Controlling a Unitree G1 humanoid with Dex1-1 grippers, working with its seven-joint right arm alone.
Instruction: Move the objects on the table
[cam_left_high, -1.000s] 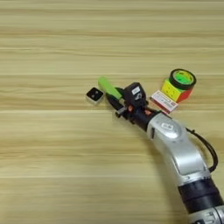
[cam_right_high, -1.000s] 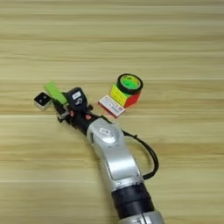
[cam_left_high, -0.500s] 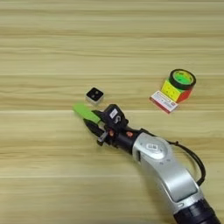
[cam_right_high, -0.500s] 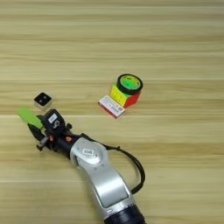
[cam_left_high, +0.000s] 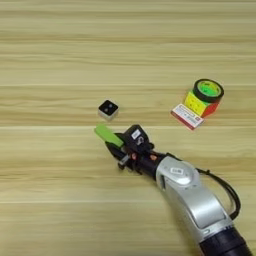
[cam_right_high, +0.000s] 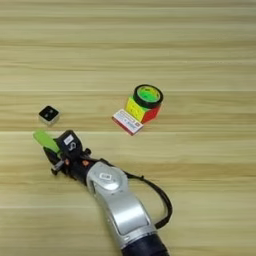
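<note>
Flat bright-green bar (cam_left_high: 108, 134) | pinched by right gripper's (cam_left_high: 121, 148) black fingers | lower flat before releasing, in front of tiny white cube (cam_left_high: 108, 109)

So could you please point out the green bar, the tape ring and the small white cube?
green bar (cam_left_high: 107, 134), left eye view, its free end.
tape ring (cam_left_high: 208, 90), left eye view, its black rim.
small white cube (cam_right_high: 48, 114), right eye view, its black top.

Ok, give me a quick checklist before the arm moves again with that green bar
1. Green bar at the gripper: ok.
2. Grip secure: cannot tell; the fingers are hidden behind the gripper body.
3. White cube with black top apart from the bar: ok, but close.
4. Tape ring sitting on the puzzle cube: ok.
5. Red-and-white card against the cube, away from the arm: ok.
6. Cable off the objects: ok.
</note>
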